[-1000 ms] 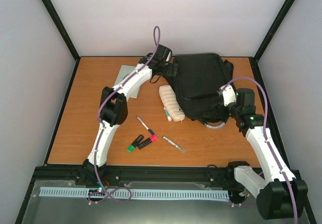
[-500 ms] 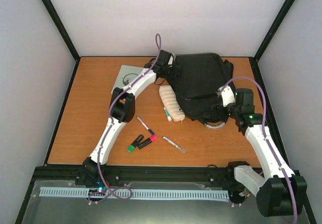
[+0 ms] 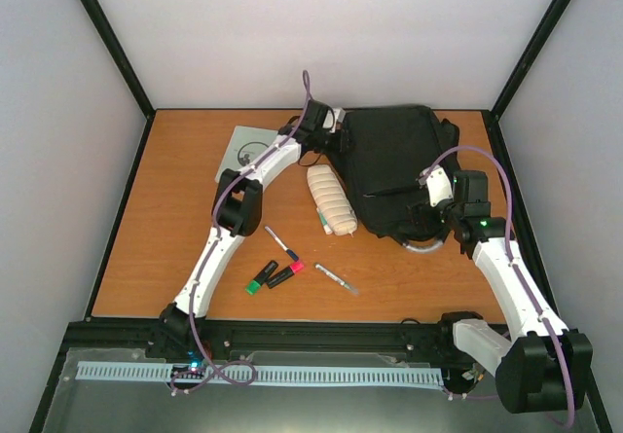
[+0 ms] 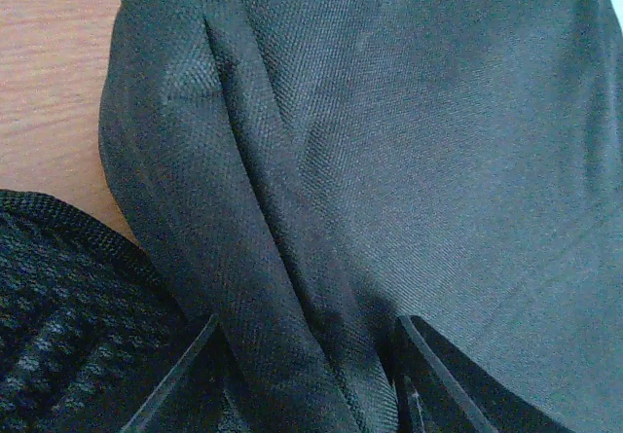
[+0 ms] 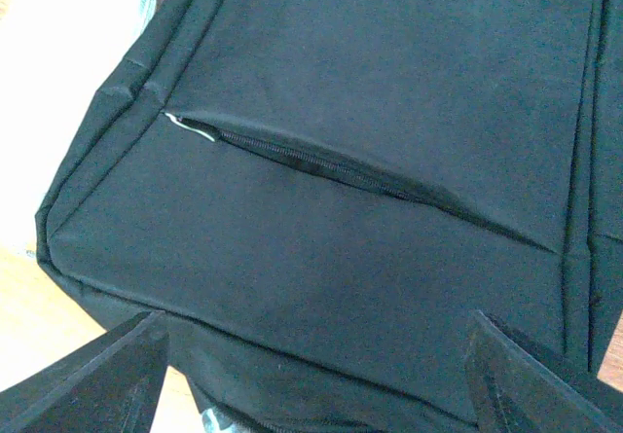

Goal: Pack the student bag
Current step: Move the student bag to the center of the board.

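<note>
The student bag (image 3: 389, 161), a large black backpack, lies flat at the back right of the table. Its front zip pocket (image 5: 321, 165) gapes slightly. My left gripper (image 3: 343, 139) is at the bag's left edge. In the left wrist view its fingers (image 4: 428, 375) press from both sides on a raised fold of black fabric (image 4: 282, 336). My right gripper (image 3: 428, 199) hovers over the bag's near end, jaws wide open. Its fingertips (image 5: 107, 375) straddle the fabric without touching it.
A cream ribbed pencil case (image 3: 331, 199) lies against the bag's left side, a green pen (image 3: 322, 221) at its near end. Several pens and markers (image 3: 286, 273) are scattered in front. A grey notebook (image 3: 248, 146) sits at the back left. The bag's grey loop handle (image 3: 423, 246) juts toward the near edge.
My left gripper has reached forward to the bag's left edge and its jaws have closed in on the fabric fold. The right gripper has come down slightly.
</note>
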`<state>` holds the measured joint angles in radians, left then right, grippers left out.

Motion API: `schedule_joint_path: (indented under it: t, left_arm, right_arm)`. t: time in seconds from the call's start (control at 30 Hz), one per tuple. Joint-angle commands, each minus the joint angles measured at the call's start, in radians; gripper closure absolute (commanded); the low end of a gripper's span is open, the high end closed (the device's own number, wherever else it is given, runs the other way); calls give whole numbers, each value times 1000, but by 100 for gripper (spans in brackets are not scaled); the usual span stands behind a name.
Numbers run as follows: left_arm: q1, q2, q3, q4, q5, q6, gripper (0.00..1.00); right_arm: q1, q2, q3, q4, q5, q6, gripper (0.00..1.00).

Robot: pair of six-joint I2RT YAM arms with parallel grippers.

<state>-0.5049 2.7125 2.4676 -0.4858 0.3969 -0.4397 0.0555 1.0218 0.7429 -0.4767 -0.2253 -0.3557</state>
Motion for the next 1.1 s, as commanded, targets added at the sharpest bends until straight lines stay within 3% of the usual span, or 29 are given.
schedule_joint_path:
  t: [0.0,0.4,0.7,0.93,1.07]
  left_arm:
    - [-34,-7,-12,-20,120,69,53]
    - [-102,-40,-73,-53,156,89,55]
    - [-81,-135,-40,-109,71,-25,19]
    - [-31,-267,-52,-231,-14,4,6]
    - [28,-366,-147,-284,-119,51,2]
  right_arm:
    - [-8,9,8,-2,-18,-7,16]
    - [-8,20,13,-11,-25,-10,17]
    - [-8,15,17,-10,11,-1,17]
    - [-8,8,23,-16,-4,2,16]
    - [-8,5,23,-19,-12,0,15]
